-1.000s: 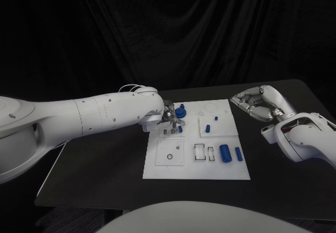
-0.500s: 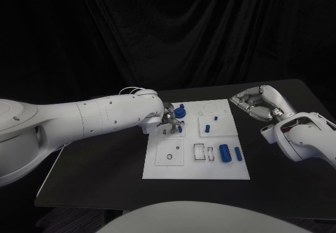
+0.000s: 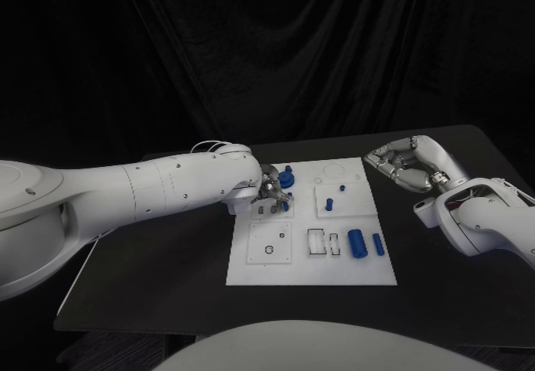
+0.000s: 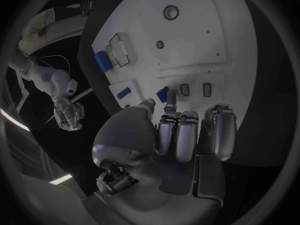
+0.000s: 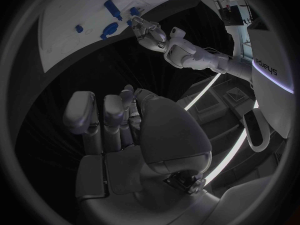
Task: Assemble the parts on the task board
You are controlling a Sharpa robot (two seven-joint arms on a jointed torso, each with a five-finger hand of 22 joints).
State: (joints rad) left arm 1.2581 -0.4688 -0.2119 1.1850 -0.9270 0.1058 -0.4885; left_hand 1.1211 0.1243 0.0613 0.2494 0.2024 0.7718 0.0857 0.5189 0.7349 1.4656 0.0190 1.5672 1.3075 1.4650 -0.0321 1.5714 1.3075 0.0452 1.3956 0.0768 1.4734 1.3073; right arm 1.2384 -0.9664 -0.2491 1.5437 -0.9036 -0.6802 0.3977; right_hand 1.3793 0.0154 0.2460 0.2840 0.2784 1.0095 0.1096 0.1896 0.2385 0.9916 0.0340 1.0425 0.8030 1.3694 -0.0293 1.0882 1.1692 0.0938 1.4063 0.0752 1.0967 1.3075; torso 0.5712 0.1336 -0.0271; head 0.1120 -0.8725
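The white task board (image 3: 312, 267) lies mid-table. My left hand (image 3: 271, 196) hangs low over its upper left part, fingers curled. In the left wrist view its thumb and a finger are open around a small blue part (image 4: 163, 93) beside two dark slots (image 4: 195, 89). A blue knob (image 3: 287, 178) stands just behind the hand. A blue peg (image 3: 330, 204) and a thick blue cylinder (image 3: 357, 243) lie further right. My right hand (image 3: 410, 164) hovers off the board's far right corner, fingers curled in on nothing.
A thin blue rod (image 3: 378, 244) lies beside the cylinder, next to open rectangular slots (image 3: 318, 242). A tiny blue piece (image 3: 343, 186) sits near the board's back. Bare black table (image 3: 156, 270) spreads on either side of the board.
My left hand has sunk a little and drawn toward the front, closing in on the small blue part. The right hand has stayed put.
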